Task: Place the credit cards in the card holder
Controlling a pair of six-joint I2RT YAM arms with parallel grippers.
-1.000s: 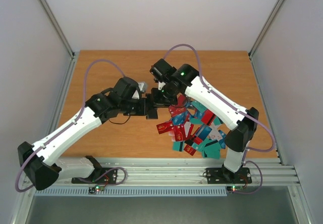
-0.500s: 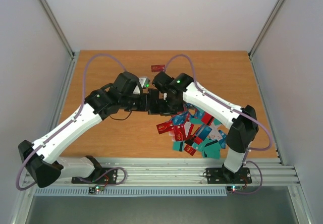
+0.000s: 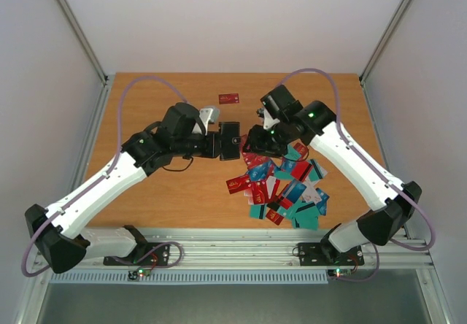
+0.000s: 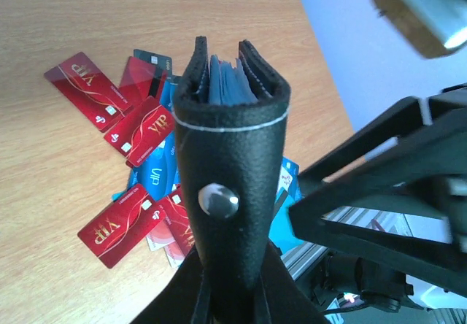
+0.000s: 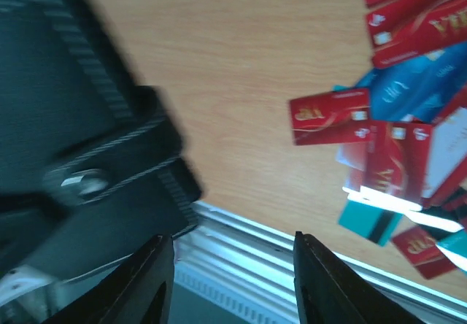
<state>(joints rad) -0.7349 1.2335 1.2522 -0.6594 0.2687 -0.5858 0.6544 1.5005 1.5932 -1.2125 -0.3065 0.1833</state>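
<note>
My left gripper [image 3: 217,144] is shut on the black card holder [image 3: 229,140] and holds it above the table. In the left wrist view the card holder [image 4: 228,163] stands on end with its snap stud facing me, plastic sleeve edges [image 4: 226,83] showing in its open top, and my left gripper [image 4: 230,298] clamped on its lower end. My right gripper [image 3: 249,140] hangs just right of the holder, apart from it. In its own view the right gripper [image 5: 235,280] is open with nothing between its fingers. Loose red, teal and blue credit cards [image 3: 281,185] lie heaped on the table.
One red card [image 3: 228,98] lies alone near the back of the wooden table [image 3: 146,105]. The aluminium rail [image 3: 241,240] runs along the near edge. Grey walls [image 3: 44,83] close in both sides.
My right gripper has drawn back to the right, away from the card holder, and opened. The left gripper shifted the holder slightly back and stays shut on it.
</note>
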